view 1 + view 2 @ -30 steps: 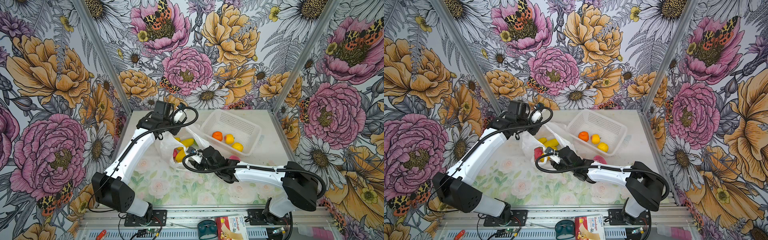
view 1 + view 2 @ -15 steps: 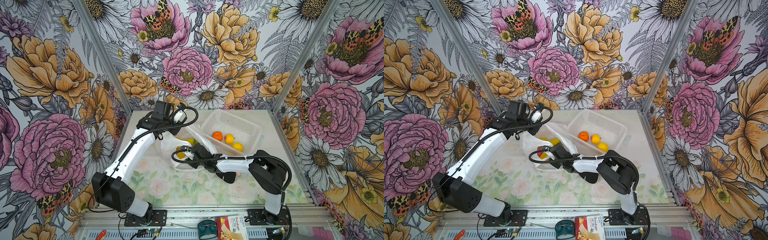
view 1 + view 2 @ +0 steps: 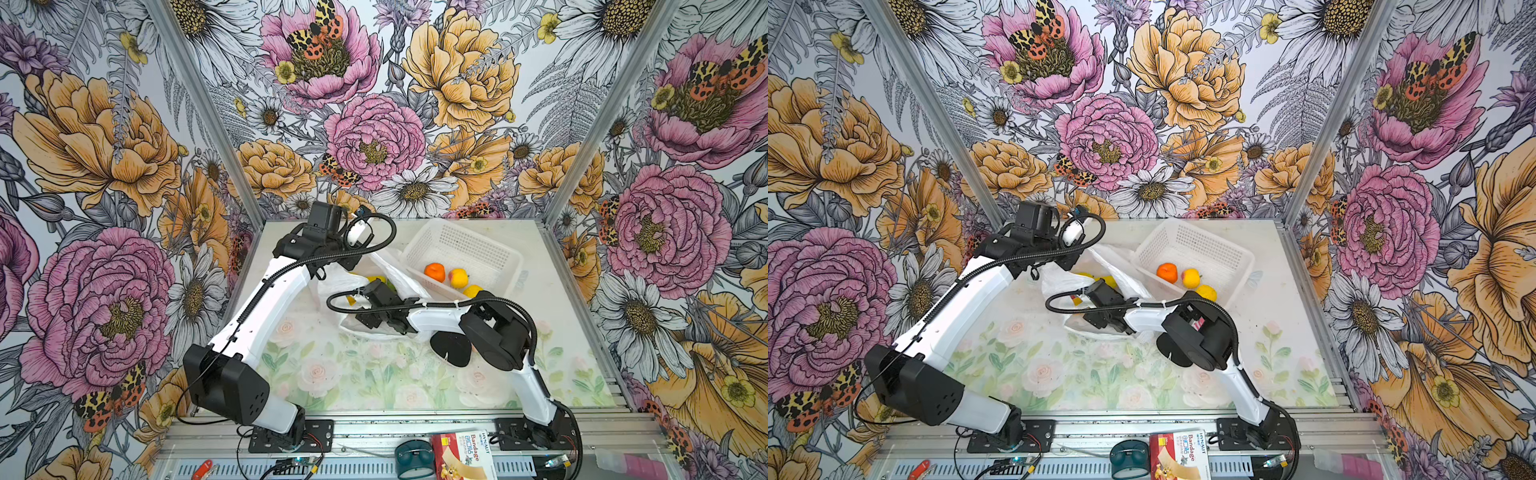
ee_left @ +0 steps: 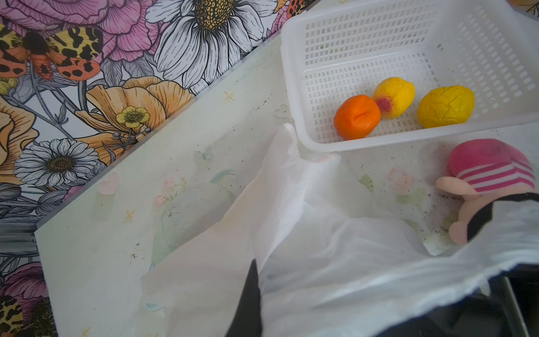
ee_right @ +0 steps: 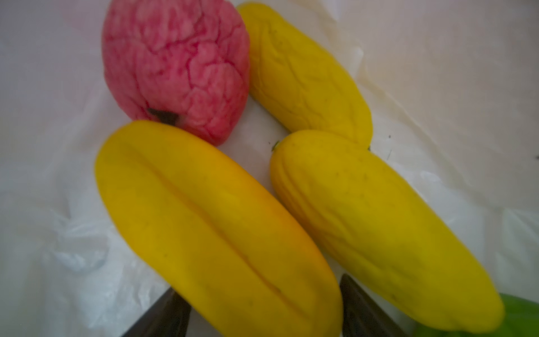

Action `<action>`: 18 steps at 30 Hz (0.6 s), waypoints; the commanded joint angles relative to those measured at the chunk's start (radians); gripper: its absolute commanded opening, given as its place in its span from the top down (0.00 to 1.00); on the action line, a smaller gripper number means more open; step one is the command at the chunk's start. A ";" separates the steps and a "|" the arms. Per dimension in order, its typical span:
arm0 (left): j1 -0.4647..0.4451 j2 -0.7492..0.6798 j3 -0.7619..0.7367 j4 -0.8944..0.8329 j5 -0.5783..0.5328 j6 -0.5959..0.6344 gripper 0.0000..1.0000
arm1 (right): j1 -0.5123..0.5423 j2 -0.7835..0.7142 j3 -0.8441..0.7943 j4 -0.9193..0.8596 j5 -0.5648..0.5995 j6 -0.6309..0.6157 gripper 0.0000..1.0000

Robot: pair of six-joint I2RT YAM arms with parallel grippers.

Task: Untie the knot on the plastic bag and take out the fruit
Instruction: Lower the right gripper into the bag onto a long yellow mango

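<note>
**Five fruits lie in the plastic bag [image 3: 341,284], the nearest dead ahead of the right claw [image 3: 360,296]**

In both top views the right claw reaches into the bag's open mouth, its fingers hidden under its own wrist. No knot shows. The left claw [image 3: 343,263] sits at the bag's rim, beyond and to one side of the right one. Back past the right claw's wrist, a white perforated basket [image 3: 461,245] holds an orange fruit [image 3: 434,272] and two yellowish fruits [image 3: 473,291].

Left wrist view: the left claw is pressed together, with bag film bunched over one dark finger [image 4: 247,291]. I judge it pinches the rim to hold the mouth wide.

Right wrist view: the right claw stands spread, its dark fingertips [image 5: 360,309] flanking the near end of a ridged yellow fruit [image 5: 215,221]. That fruit's long axis runs away from the claw, slanting toward a wrinkled pink-red fruit [image 5: 178,67] at its far end, so the fingers cross its narrow width. Whether they touch it I cannot tell. A second yellow fruit [image 5: 379,227] lies just outside one finger, a third yellow fruit [image 5: 306,78] beyond, and a green fruit [image 5: 522,318] at the edge. The right claw is plainly the nearer. Closing where it stands should take the ridged fruit, though the neighbour may crowd one finger.
</note>
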 commanded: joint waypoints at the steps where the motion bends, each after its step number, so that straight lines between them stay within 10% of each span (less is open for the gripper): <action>1: -0.005 -0.023 0.029 0.018 -0.002 -0.005 1.00 | -0.009 0.011 0.014 -0.042 -0.001 0.012 0.33; 6: -0.004 -0.019 0.029 0.017 -0.003 -0.005 1.00 | -0.008 -0.068 -0.040 -0.018 -0.009 0.033 0.60; 18: 0.000 -0.020 0.029 0.017 -0.006 -0.005 1.00 | -0.013 -0.355 -0.317 0.195 -0.063 0.065 0.73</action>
